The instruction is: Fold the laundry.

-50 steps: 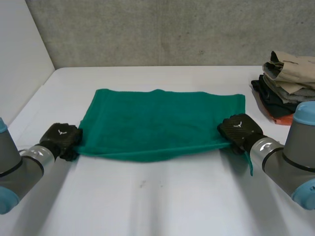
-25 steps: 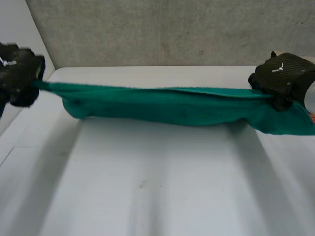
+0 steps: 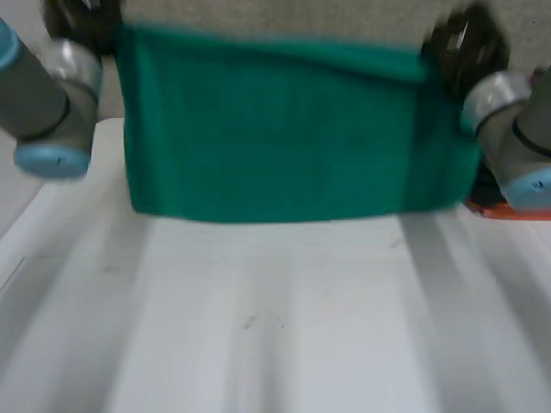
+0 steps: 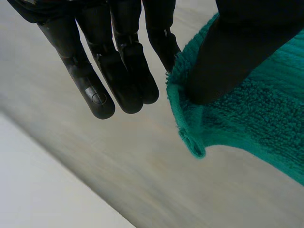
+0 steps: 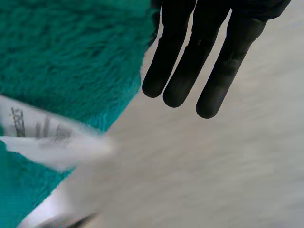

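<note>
At the far left, your left arm (image 3: pixel 43 112) reaches up, and its left hand (image 3: pixel 82 13) sits at the upper left corner of the green terry-cloth towel (image 3: pixel 284 129). In the left wrist view the thumb (image 4: pixel 237 47) presses that corner against the finger next to it, a plain pinch. The other fingers (image 4: pixel 118 71) stretch out straight, side by side and clear of the cloth. The hemmed corner curls out just past the thumb.

Between the two hands the towel hangs in the air as a flat sheet. Its top edge is drawn across roughly level and its bottom edge is loose over the far part of the white table (image 3: pixel 258 327) (you cannot tell from the head view whether that edge touches the table). The grey concrete wall (image 3: pixel 258 13) shows above the top edge.

At the right, the right hand (image 3: pixel 465 39) holds the upper right corner, and a strip of towel hangs down beside the right arm (image 3: pixel 516 138). In the right wrist view three of its fingers (image 5: pixel 204 57) are straight, close together and free of the cloth. The towel lies just beside them, and a further finger passes behind its edge, so the pinch itself is covered. A white sewn-in label (image 5: pixel 52 137) sticks out from the towel there. An orange-red item (image 3: pixel 508 211) lies on the table at the far right, below the right arm.
</note>
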`<state>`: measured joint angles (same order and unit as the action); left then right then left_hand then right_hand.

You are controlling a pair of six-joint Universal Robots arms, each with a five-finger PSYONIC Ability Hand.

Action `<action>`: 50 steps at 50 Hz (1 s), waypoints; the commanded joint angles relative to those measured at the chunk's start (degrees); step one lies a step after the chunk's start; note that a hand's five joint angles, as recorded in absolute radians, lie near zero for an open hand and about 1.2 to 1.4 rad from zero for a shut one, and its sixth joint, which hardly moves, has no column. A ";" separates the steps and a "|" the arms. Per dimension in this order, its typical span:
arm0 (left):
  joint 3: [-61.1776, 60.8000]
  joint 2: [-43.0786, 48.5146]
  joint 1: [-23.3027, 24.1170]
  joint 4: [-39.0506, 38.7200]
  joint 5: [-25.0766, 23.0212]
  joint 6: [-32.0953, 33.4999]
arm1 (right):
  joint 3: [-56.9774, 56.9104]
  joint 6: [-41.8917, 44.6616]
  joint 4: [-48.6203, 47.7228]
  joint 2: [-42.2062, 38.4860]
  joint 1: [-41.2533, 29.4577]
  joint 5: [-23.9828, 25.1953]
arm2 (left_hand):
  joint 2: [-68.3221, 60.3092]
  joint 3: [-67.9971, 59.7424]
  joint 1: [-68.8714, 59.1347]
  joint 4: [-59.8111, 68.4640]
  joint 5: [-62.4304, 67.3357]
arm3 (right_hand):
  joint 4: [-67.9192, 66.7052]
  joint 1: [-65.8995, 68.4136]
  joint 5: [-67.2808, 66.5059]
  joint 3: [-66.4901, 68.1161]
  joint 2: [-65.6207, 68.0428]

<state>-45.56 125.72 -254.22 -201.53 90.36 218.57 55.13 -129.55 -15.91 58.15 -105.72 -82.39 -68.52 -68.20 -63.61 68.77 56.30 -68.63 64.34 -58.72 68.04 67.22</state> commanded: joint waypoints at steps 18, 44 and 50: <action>-34.48 -4.70 -0.66 -12.22 0.53 -2.54 | 10.69 -9.32 3.25 -6.45 0.69 10.41 | -11.48 -11.80 -16.39 11.23 13.70 | -11.37 15.66 -11.28 11.96 12.78; -52.96 -11.98 -4.44 -12.22 -3.43 -2.97 | 14.48 -36.48 16.53 -12.27 10.27 8.48 | -11.48 -11.80 -16.39 11.23 13.70 | 17.71 -13.42 17.81 -17.12 -16.30; -56.12 -15.58 -4.26 -11.96 -3.52 -2.54 | 15.44 -35.60 17.41 -11.13 10.45 8.56 | -11.48 -11.80 -16.39 11.23 13.70 | -11.37 15.66 -11.28 11.96 12.78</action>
<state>-98.95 113.21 -258.79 -213.71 86.90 215.72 69.72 -166.33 0.70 46.05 -95.37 -73.92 -68.63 -68.34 -63.61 68.90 57.17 -60.47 60.04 -50.21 60.36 61.01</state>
